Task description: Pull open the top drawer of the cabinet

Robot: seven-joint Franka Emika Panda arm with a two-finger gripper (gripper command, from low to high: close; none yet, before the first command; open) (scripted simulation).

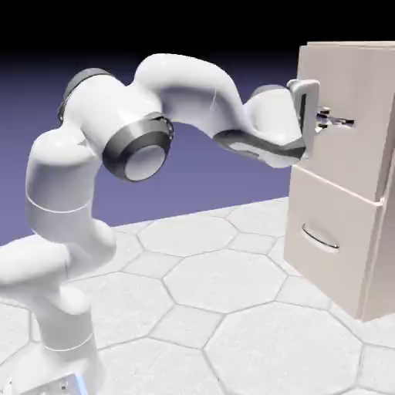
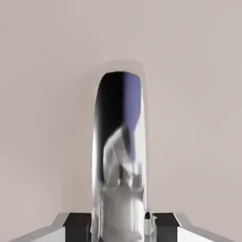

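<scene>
Gripper [image 2: 121, 226] jaws sit closed against the top drawer's [image 1: 351, 85] handle [image 2: 119, 156], at your twelve o'clock; pull off-axis and you risk the pads sliding off that slick bar.

Arm [image 1: 185, 92] extended level, gripper [image 2: 120, 226] fingers nearly closed.

Exterior view watches from beside the arm; hand view presses close on the shared handle [image 1: 333, 119] [image 2: 119, 156].
</scene>
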